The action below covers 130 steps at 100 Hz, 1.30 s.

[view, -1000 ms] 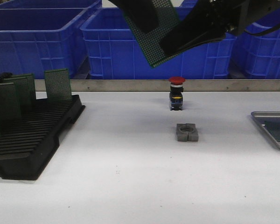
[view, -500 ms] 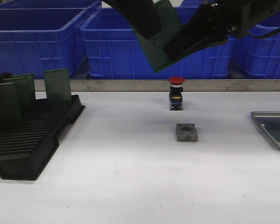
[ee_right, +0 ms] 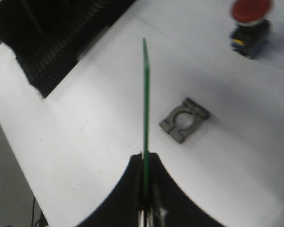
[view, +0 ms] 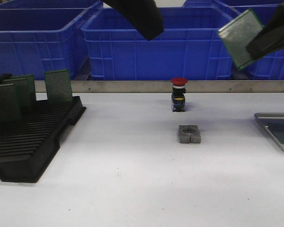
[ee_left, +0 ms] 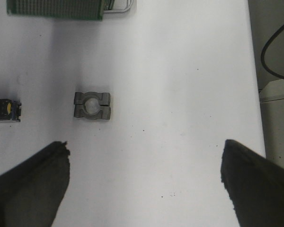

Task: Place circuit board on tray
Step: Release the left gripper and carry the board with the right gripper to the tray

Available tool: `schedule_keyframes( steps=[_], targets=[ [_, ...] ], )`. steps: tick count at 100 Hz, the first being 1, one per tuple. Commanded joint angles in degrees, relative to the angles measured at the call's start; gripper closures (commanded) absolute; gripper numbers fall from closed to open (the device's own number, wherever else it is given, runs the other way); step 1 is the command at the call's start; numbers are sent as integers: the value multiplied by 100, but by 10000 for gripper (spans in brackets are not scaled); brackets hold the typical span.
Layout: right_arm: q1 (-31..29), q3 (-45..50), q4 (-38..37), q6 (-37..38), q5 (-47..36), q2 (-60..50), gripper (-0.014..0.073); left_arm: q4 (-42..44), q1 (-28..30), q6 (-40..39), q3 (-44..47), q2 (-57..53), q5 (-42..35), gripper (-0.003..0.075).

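Board (view: 238,38) has passed from the left claw (ee_left: 144,182), now spread wide and empty, to the right claw (ee_right: 145,165), which pinches its edge. It has travelled right, high in the air, toward the tray (view: 270,124); lowering remains. Board hangs tilted, face toward the camera, long axis steeply diagonal.

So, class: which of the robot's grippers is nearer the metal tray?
Right. The right gripper, holding the circuit board, is high above the table near the tray; the left gripper is over the table's middle.
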Motion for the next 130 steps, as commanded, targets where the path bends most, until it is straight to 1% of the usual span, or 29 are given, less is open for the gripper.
schedule_keyframes(
  steps=[1, 16, 30, 52, 73, 97, 111, 130],
  targets=[
    [-422, -142, 233, 396, 92, -219, 652, -266, -24, -15, -133, -303, 144, 113],
    [-997, -142, 210, 754, 123, 13, 652, -266, -24, -15, -133, -303, 144, 113],
    [-1236, -142, 97, 1075, 123, 413, 652, -266, -24, -15, -133, -303, 144, 113],
    [-1240, -137, 78, 1256, 84, 1154, 652, -266, -24, -15, -133, -303, 144, 113],
    [-1240, -137, 78, 1256, -40, 1534, 652, -266, -24, -15, -133, -303, 144, 113],
    [-1240, -137, 34, 1297, -290, 1557, 650, -266, -24, -15, -133, -303, 144, 113],
    [-1240, -137, -172, 1495, -458, 1557, 650, -266, -24, -15, -133, -303, 144, 113],
    [-1240, -137, -214, 1554, -475, 1557, 650, -266, -24, -15, -133, -303, 144, 113]
  ],
)
